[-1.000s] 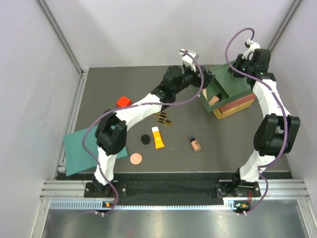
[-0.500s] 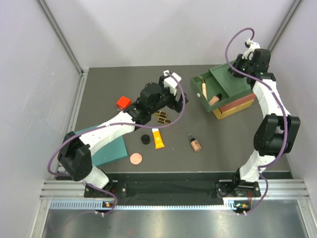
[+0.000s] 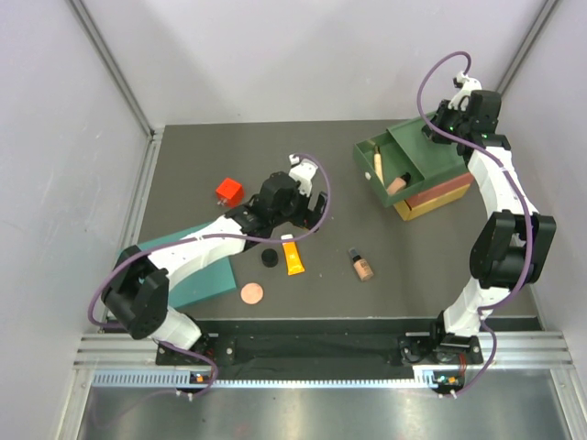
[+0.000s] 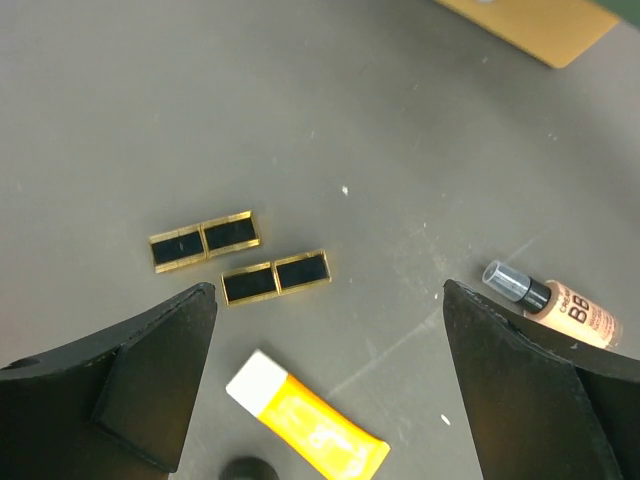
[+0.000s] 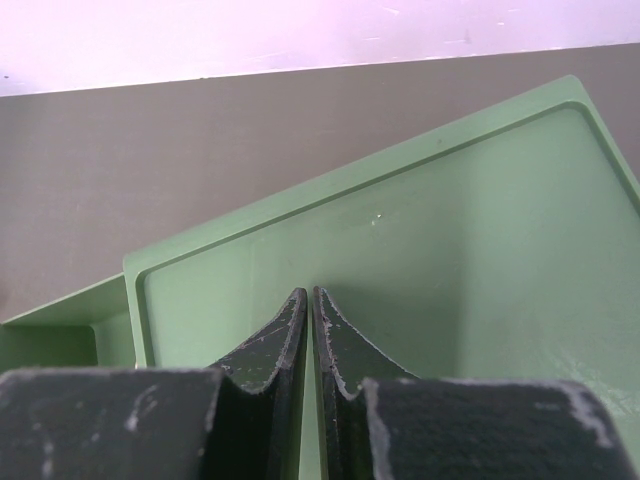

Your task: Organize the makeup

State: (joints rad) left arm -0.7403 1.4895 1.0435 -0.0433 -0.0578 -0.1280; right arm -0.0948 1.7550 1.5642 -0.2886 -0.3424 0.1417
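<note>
The left gripper (image 4: 325,385) hangs wide open above two thin, rigid black-gold palette strips (image 4: 240,258). Flat and probably slippery, they likely need pinching across their narrow edges. The right gripper (image 5: 310,330) is closed, empty.

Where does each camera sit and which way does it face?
Top external: above and behind the bases, looking down at both arms.
Left wrist: looks down between its open gripper at the palette pieces.
Right wrist: shut gripper over the green drawer box.
Shared: orange tube, left wrist and top.
</note>
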